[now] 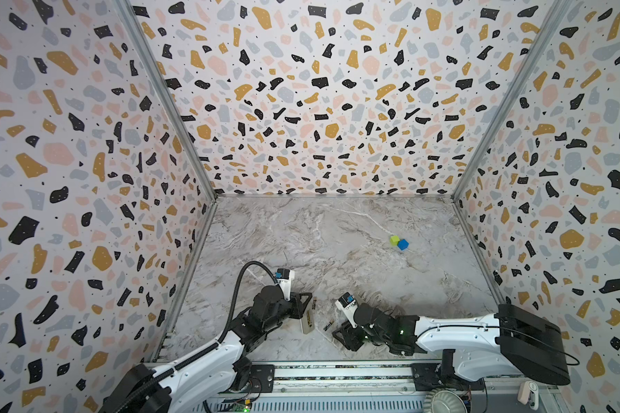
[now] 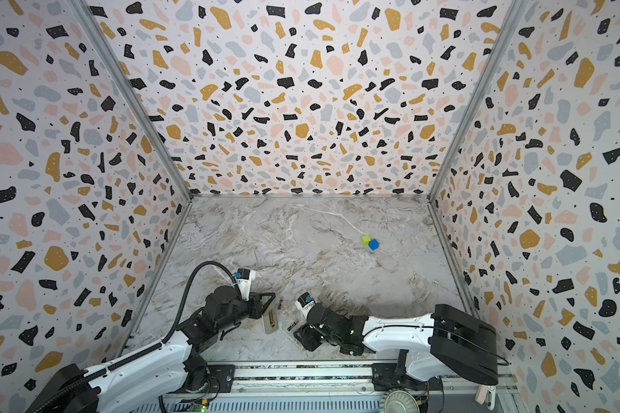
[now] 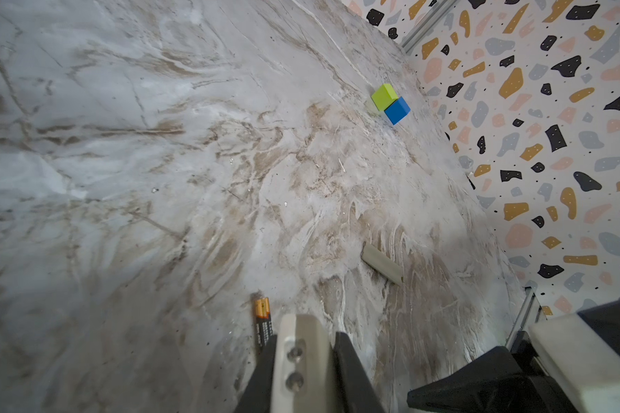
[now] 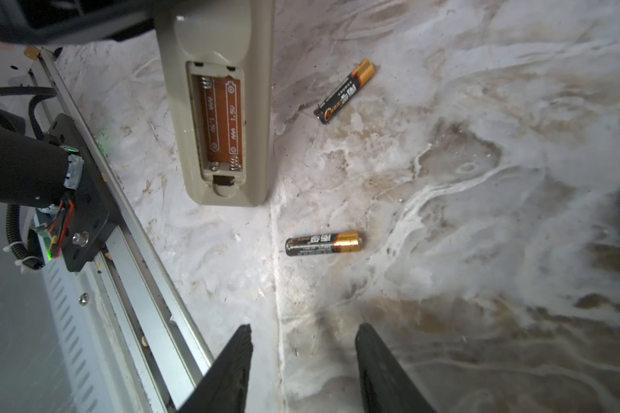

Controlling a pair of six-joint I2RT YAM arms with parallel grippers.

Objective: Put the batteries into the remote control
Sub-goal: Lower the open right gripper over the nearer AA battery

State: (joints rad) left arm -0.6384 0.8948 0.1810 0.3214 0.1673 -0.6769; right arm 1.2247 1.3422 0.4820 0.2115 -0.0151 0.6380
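Note:
The remote control (image 4: 219,43) is held back up over the marble table with its battery bay (image 4: 222,121) uncovered and empty, its springs showing. My left gripper (image 3: 305,338) is shut on the remote's far end (image 1: 306,323). Two batteries lie loose on the table: one (image 4: 344,92) beside the remote (image 1: 314,304), the other (image 4: 323,243) nearer my right gripper (image 1: 328,325). My right gripper (image 4: 303,330) hovers low just short of that nearer battery, open and with nothing between its fingers (image 1: 337,336).
A pale battery cover (image 3: 382,264) lies on the table behind the right wrist. A green cube (image 1: 394,240) and a blue cube (image 1: 403,244) touch each other at the far right. A metal rail (image 4: 147,286) runs along the table's near edge.

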